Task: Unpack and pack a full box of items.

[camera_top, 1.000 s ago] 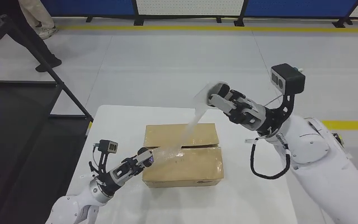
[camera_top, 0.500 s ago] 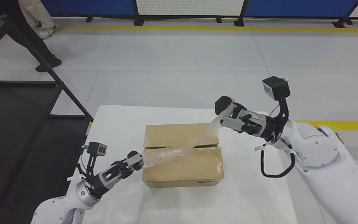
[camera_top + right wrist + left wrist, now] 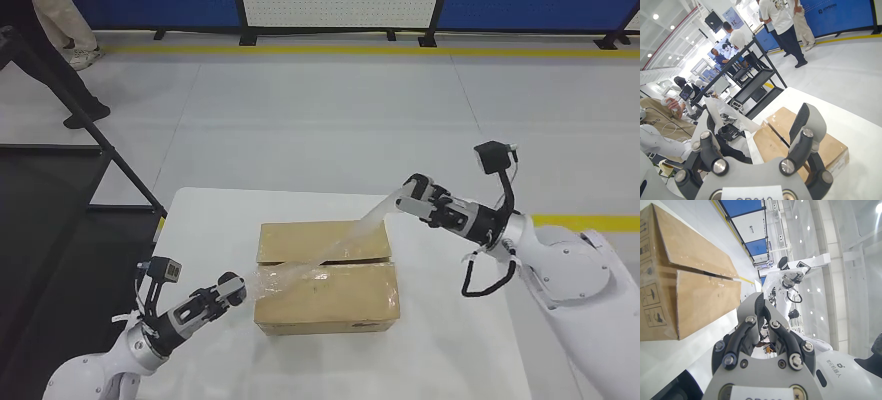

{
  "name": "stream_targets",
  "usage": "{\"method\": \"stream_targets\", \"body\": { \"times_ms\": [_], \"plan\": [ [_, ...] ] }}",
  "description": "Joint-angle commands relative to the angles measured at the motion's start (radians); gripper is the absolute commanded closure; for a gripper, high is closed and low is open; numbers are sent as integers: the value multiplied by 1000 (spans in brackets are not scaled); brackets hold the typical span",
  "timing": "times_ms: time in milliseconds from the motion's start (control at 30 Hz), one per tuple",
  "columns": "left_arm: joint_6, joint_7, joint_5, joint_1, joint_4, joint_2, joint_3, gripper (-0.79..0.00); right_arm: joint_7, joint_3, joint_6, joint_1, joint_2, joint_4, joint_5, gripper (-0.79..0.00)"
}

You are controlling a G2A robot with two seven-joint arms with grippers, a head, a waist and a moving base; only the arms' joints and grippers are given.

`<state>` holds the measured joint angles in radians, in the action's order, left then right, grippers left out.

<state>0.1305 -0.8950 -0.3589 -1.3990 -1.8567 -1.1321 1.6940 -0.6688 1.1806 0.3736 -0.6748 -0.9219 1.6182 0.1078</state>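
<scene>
A closed cardboard box (image 3: 325, 285) sits mid-table, its two top flaps meeting at a seam. A long strip of clear tape (image 3: 340, 240) stretches slantwise over the box between both grippers. My left gripper (image 3: 235, 290) is just off the box's left side, near the height of its top. In the left wrist view it (image 3: 762, 298) is shut on the strip's end beside the box (image 3: 687, 275). My right gripper (image 3: 412, 190) hangs beyond the box's far right corner. It (image 3: 757, 117) is open, with the tape (image 3: 730, 113) clinging to one finger above the box (image 3: 791, 140).
The white table (image 3: 210, 230) has bare room right of the box and in front of it. A black metal rack (image 3: 60, 200) stands off the table's left side, also in the right wrist view as a rack (image 3: 757, 79).
The right gripper came down and drew out to the right, so the tape runs lower. The left gripper pulled back to the left, away from the box.
</scene>
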Motion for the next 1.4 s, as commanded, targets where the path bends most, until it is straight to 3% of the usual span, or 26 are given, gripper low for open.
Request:
{"method": "stream_targets", "body": {
  "times_ms": [0,500,967,1367],
  "plan": [
    [-8,-1,3,4,8,2,-1,0,-8,1,-23,-3,0,-11,-1,-785],
    [-51,-16,55,75,79,16,-38,0,-57,24,-203,-50,6,-79,-97,-785],
    [-43,9,88,71,76,27,-43,0,-56,73,-296,-95,14,-135,-149,-785],
    [-38,17,79,62,76,35,-45,0,-67,74,-283,-88,10,-215,-165,-785]
  ]
}}
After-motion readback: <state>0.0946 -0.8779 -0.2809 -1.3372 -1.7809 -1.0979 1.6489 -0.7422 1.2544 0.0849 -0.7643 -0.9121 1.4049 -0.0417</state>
